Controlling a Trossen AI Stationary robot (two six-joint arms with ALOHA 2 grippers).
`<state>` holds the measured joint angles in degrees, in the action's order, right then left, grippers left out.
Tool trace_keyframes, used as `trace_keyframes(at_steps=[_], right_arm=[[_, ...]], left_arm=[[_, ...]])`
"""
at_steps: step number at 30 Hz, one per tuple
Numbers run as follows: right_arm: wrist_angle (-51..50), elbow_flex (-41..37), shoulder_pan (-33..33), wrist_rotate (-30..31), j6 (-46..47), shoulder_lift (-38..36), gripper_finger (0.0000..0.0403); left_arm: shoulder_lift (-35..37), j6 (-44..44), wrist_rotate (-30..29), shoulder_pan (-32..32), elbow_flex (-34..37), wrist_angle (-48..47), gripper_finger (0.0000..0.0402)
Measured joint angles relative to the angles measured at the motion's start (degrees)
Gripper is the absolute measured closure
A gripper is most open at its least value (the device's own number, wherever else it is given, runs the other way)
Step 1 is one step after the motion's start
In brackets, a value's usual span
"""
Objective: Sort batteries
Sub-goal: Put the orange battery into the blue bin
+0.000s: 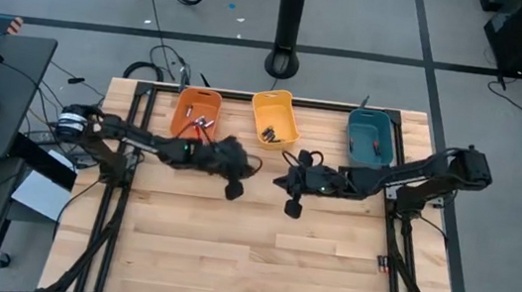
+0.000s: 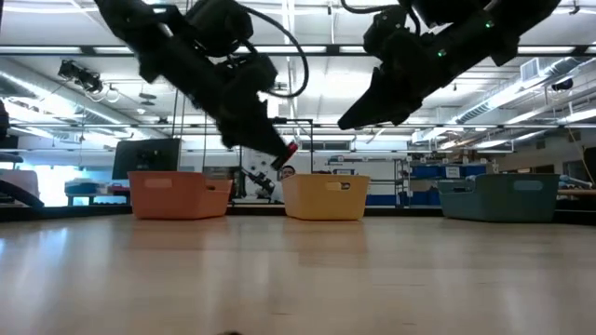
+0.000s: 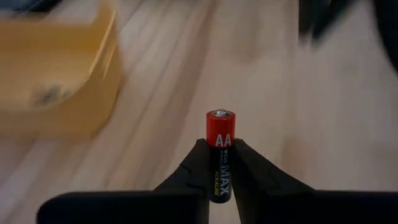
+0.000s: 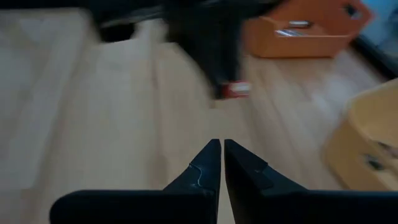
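While clamped between the left gripper's (image 3: 219, 163) fingers (image 3: 186, 171), AA battery (image 3: 220, 140) carried above the pale wooden tabletop (image 1: 228, 252), long axis in line with them, red end outward, near the yellow bin (image 1: 275, 118). Right gripper (image 4: 221, 152) empty, fingers shut. Workshop shelving beyond the far edge.

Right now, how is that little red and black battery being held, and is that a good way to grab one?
The left gripper pinches the AA battery across its black lower body, one of the jaws on each side, leaving the red capped end sticking out. That probably suits it: a slim round cylinder is likely steadiest squeezed across its width, along its length. The right gripper hangs shut and empty nearby.
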<state>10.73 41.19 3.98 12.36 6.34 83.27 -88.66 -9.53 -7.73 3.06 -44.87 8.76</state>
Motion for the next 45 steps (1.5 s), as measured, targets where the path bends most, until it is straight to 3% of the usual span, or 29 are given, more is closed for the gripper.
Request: trace_keyframes(at_steps=[3, 6, 11, 16, 26, 45], right_arm=[[4.95, -2.43, 1.68, 0.22, 2.68, -0.01, 0.0371], [12.39, -5.71, 3.65, 4.26, 5.88, 0.03, 0.0372], [30.07, -8.89, 5.70, 7.58, 7.82, 2.89, 0.0360], [40.12, -6.90, 6.11, 7.60, 4.51, 7.56, 0.0319], [44.47, -4.59, 6.93, 11.25, -0.33, 8.98, 0.0236], [46.60, -4.53, 6.02, 7.06, -0.34, 9.00, 0.0245]], left_arm=[[0.02, 2.41, 10.25, 3.79, 2.34, 9.68, 0.0356], [0.02, 2.92, 19.96, 6.65, 6.24, 21.93, 0.0356], [0.02, 5.69, 27.15, 7.22, 11.67, 38.68, 0.0356], [0.02, 8.58, 27.53, 5.34, 11.99, 44.23, 0.0356], [0.07, 9.46, 27.29, 3.68, 11.99, 45.70, 0.0356], [0.07, 9.65, 25.05, 1.41, 8.40, 43.19, 0.0357]])
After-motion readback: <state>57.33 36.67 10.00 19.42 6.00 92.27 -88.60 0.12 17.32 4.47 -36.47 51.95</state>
